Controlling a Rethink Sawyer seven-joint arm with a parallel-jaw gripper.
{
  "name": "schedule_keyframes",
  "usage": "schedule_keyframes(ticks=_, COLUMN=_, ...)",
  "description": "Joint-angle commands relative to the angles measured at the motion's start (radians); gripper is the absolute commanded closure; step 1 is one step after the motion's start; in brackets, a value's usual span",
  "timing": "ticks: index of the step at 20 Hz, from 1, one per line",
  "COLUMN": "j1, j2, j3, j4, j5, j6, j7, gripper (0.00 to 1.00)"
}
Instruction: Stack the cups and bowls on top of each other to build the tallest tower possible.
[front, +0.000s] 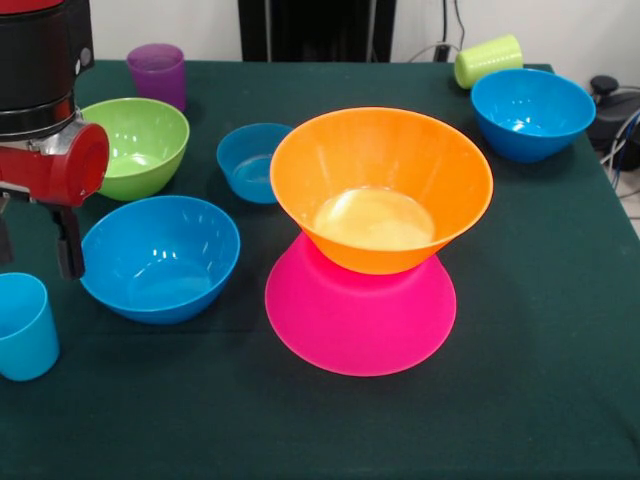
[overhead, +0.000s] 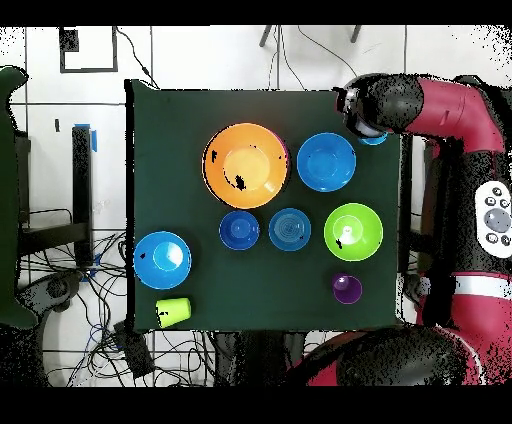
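The tower is a pink bowl (front: 360, 325) lying upside down with an orange bowl (front: 380, 185) (overhead: 245, 165) upright on it. My gripper (front: 38, 262) is open at the table's left edge, its dark fingers (front: 70, 250) spread just above a light-blue cup (front: 22, 325) (overhead: 375, 139); whether they touch it I cannot tell. A purple cup (front: 157, 72) (overhead: 347, 289) stands upright. A yellow-green cup (front: 487, 60) (overhead: 173, 312) lies on its side. Loose bowls: two medium blue (front: 160, 258) (front: 532, 112), green (front: 140, 145), small light-blue (front: 255, 160), small dark-blue (overhead: 239, 230).
The red and black arm (overhead: 420, 105) reaches over the table corner by the light-blue cup. Cables and a dark device (front: 612, 105) lie just off the table's right edge. The table (front: 520, 400) carries a dark green cloth.
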Motion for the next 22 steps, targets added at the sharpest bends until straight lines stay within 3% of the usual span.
schedule_keyframes(ticks=1, j1=0.016, j2=0.009, j3=-0.047, j4=0.096, j5=-0.070, j6=-0.035, j7=-0.217, gripper=0.00)
schedule_keyframes(ticks=22, j1=-0.051, j2=0.076, j3=-0.012, j4=0.151, j5=-0.063, j6=-0.147, j7=-0.253, gripper=0.00)
